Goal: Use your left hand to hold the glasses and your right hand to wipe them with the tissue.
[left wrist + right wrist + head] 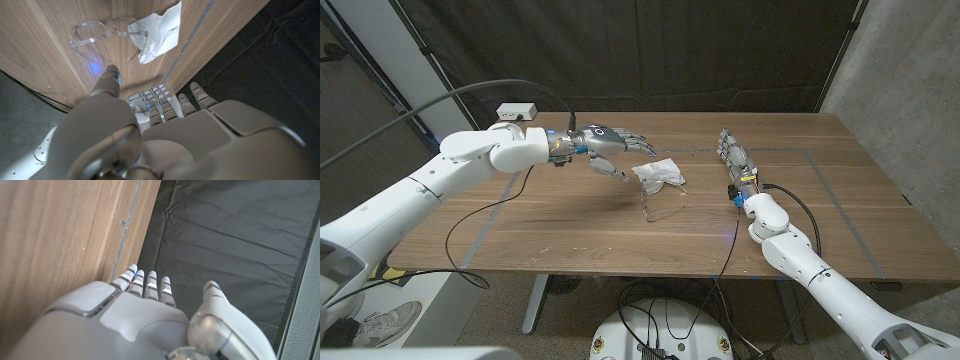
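Note:
Clear-framed glasses [660,198] lie on the wooden table near its middle, and a crumpled white tissue [657,174] sits against their far side. The left wrist view shows the glasses [95,37] and the tissue [157,32] touching. My left hand [613,145] hovers just left of the tissue with its fingers spread and nothing in it. My right hand [735,160] hovers over the table to the right of the glasses, fingers straight and together, pointing at the far edge, holding nothing. In the right wrist view the right hand [150,315] has the table's edge and the black curtain ahead of it.
A white power strip [517,112] sits at the table's back left corner with a cable running off it. Thin tape lines [800,152] mark a rectangle on the tabletop. A black curtain hangs behind the table.

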`<action>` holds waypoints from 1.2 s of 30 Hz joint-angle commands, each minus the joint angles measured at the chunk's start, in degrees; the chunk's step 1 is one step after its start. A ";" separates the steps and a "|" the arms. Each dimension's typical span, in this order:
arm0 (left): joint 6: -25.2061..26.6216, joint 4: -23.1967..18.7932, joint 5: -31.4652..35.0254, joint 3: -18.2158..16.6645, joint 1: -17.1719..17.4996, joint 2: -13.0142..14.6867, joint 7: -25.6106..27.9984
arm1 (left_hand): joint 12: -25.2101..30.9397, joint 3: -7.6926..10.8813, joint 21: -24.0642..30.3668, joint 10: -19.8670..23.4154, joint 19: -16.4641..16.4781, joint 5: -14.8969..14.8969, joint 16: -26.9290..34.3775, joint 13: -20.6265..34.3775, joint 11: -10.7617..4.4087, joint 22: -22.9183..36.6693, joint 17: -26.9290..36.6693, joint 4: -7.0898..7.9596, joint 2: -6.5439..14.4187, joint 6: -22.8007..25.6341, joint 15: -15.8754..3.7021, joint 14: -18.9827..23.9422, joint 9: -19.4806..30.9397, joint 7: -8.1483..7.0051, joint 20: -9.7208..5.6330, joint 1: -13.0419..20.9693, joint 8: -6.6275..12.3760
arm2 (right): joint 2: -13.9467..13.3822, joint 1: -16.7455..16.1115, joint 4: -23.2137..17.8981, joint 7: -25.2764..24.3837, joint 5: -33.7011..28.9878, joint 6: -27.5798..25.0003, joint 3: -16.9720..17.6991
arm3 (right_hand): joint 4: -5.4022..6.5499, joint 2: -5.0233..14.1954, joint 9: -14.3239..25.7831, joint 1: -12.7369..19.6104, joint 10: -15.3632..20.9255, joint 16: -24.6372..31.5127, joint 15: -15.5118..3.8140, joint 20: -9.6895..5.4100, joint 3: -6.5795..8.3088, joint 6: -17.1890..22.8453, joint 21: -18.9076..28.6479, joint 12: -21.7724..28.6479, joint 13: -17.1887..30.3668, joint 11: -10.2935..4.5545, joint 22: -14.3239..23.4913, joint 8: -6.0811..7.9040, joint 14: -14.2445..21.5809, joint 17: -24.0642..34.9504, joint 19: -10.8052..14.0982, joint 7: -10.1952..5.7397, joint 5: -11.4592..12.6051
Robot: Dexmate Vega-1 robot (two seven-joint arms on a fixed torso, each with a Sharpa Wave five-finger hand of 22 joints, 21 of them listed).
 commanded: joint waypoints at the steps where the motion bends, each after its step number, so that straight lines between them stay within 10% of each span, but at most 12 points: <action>1: -5.03 -0.43 4.82 5.38 -8.43 -0.13 -7.05 | 0.57 -0.54 0.11 1.16 0.58 0.53 -0.04 0.24 -0.72 0.12 0.11 0.06 -1.77 1.00 -1.94 -0.35 0.38 -0.20 -0.41 1.50 0.51 | 0.49 -1.04 0.10 -1.12 -0.27 0.47 -0.12 | -0.06 0.11 0.14 0.10 0.73 0.28 0.58 0.43 -0.10 0.57 -0.01 0.30 0.09 -0.06 0.19 0.18 0.17 0.21 -0.10 -0.10 0.17; 15: -11.22 -0.18 16.94 8.56 -14.24 -2.48 -4.77 | 1.03 -0.34 0.36 5.05 1.86 1.30 0.37 0.47 -2.60 0.24 0.07 0.33 -3.88 7.05 -2.63 1.19 1.03 -0.37 -0.62 9.50 3.17 | 0.96 -1.49 0.95 -1.74 0.38 0.77 0.41 | 0.21 0.10 0.15 -0.42 0.84 0.32 0.50 0.42 -0.33 0.74 -0.05 0.31 0.09 -0.14 0.22 0.18 0.21 0.28 -0.16 -0.25 0.09; 36: -15.70 7.45 23.92 10.77 -14.46 -7.22 5.26 | 2.11 -2.48 0.93 12.43 4.08 0.90 1.31 0.75 -2.78 0.29 0.57 2.68 -4.84 14.56 -5.14 5.67 1.62 -0.23 -1.52 10.05 6.39 | 2.08 -0.08 5.45 0.60 1.67 2.62 0.49 | 0.60 0.06 0.16 -1.19 1.11 0.34 0.66 0.54 -0.68 1.04 -0.08 0.33 0.09 0.06 0.26 0.17 0.27 0.32 -0.15 -0.29 0.04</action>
